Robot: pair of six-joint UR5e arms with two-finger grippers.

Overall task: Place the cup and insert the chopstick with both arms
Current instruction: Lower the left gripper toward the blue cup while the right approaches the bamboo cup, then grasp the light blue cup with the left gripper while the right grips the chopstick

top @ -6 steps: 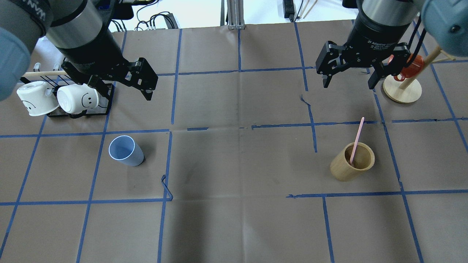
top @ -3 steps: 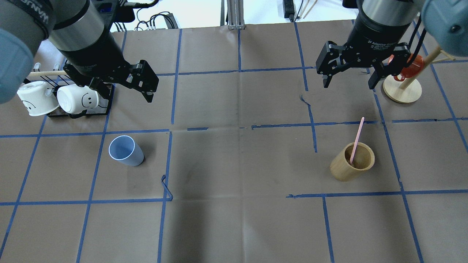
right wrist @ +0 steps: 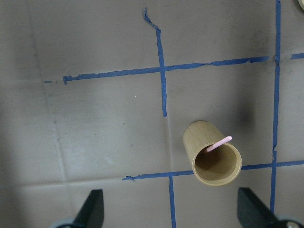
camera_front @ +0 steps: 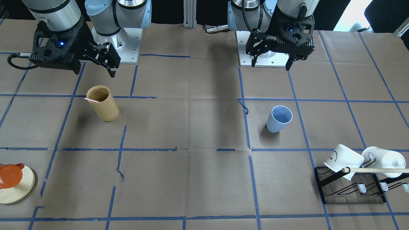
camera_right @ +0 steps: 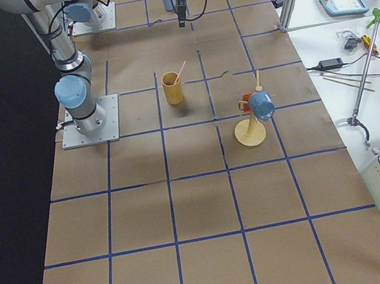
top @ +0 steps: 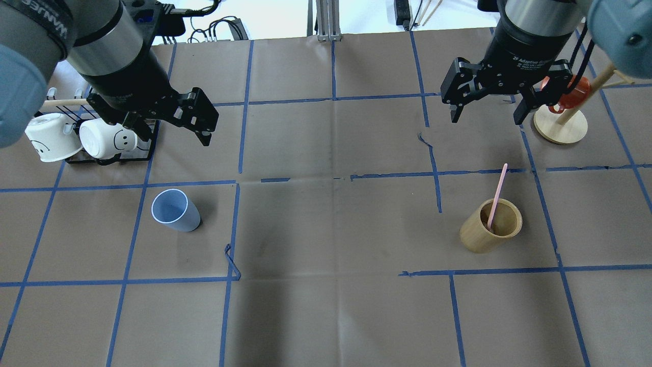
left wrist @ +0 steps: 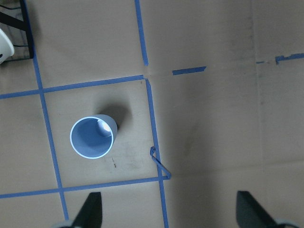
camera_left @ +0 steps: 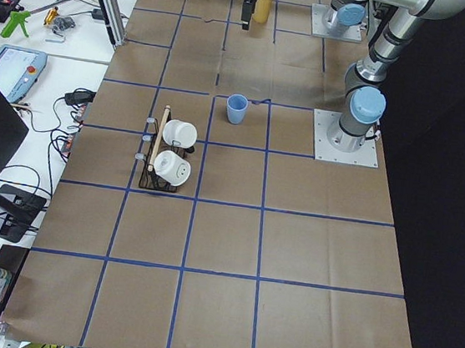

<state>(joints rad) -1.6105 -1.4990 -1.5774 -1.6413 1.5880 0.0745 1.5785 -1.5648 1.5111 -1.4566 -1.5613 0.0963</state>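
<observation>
The pale blue cup (top: 175, 210) stands upright on the brown paper, seen too in the front view (camera_front: 278, 119) and the left wrist view (left wrist: 92, 137). My left gripper (top: 170, 130) is open and empty, raised above the table, apart from the cup. One pink chopstick (top: 496, 193) leans inside the tan wooden cylinder (top: 489, 227), shown also in the right wrist view (right wrist: 218, 143). My right gripper (top: 485, 118) is open and empty, raised above the table, apart from the cylinder (right wrist: 213, 161).
A black rack (top: 109, 155) with two white mugs and a long wooden rod (camera_front: 374, 170) stands by the left arm. A round wooden stand (top: 560, 127) with an orange mug sits by the right arm. Blue tape lines cross the paper.
My left gripper has shifted slightly lower in the overhead view, toward the cup. The right gripper, the cup and the chopstick have not visibly moved.
</observation>
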